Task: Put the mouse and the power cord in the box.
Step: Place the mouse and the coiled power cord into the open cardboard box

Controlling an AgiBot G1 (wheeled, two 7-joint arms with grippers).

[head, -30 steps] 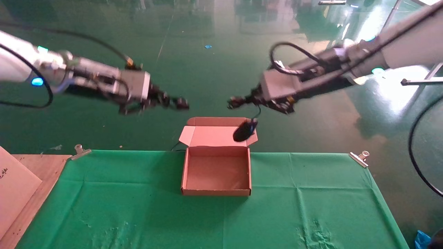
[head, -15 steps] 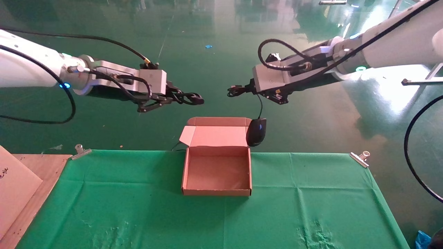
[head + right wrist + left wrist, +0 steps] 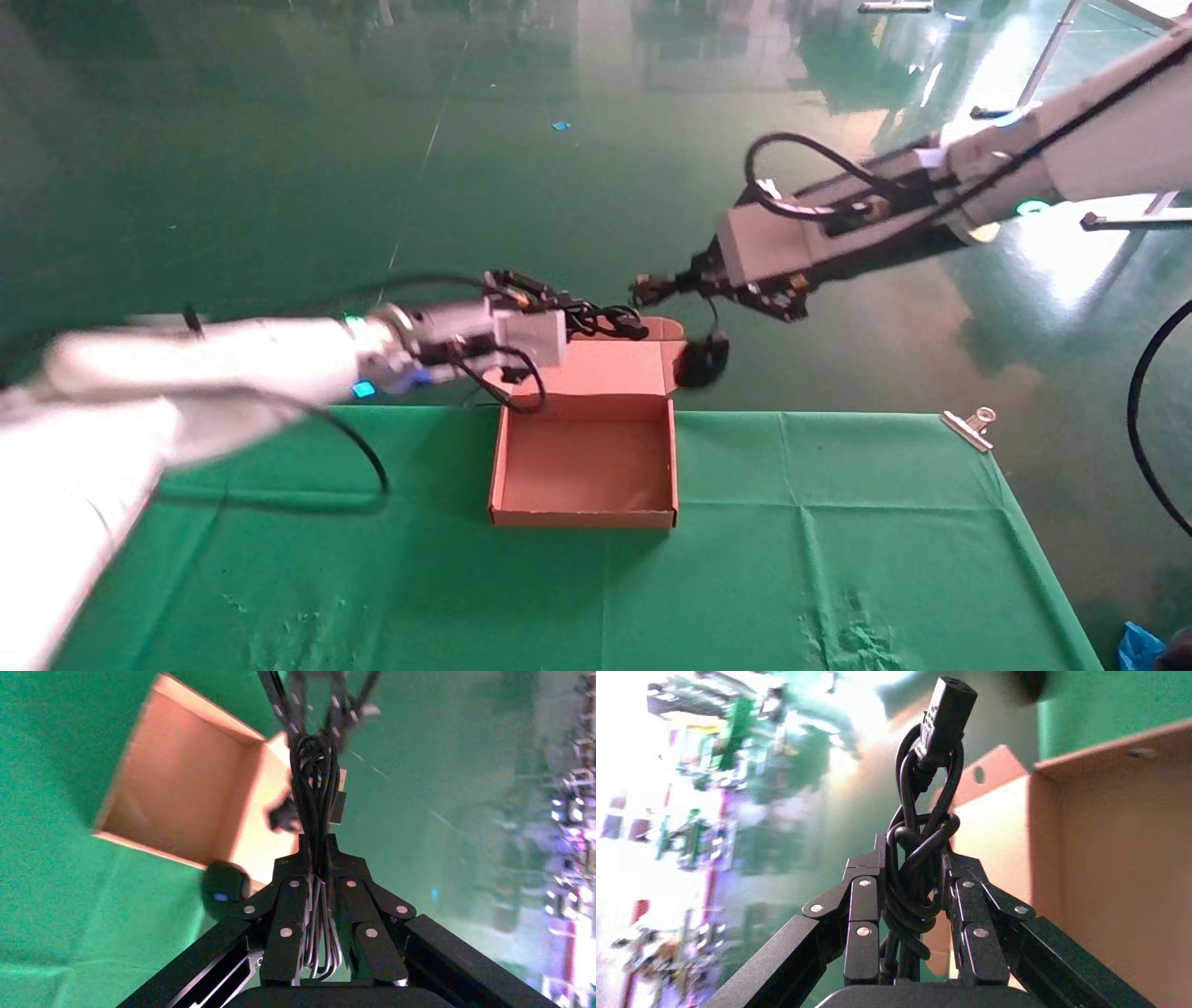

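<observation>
The brown box (image 3: 582,518) stands open on the green cloth, its lid (image 3: 610,365) folded back. My left gripper (image 3: 622,325) hovers over the lid's back edge, shut on the power cord (image 3: 601,321), a knotted black bundle (image 3: 918,881) with its plug (image 3: 946,705) sticking out beyond the fingertips. My right gripper (image 3: 652,287) is above and behind the box's back right corner, shut on the folded cable (image 3: 316,776) of the mouse. The glossy black mouse (image 3: 700,362) dangles from it beside the lid's right flap, outside the box (image 3: 176,797). The mouse (image 3: 225,888) hangs free.
The green tablecloth (image 3: 838,522) is held by a metal clip (image 3: 968,427) at the back right edge. The table's far edge runs just behind the box, with shiny green floor beyond. My left arm (image 3: 233,359) reaches across the table's left side. A blue scrap (image 3: 1136,645) lies at the near right.
My left arm has swung down and inward, carrying the power cord from high on the left to over the box lid. The right gripper has barely moved, and the mouse swings below it.
</observation>
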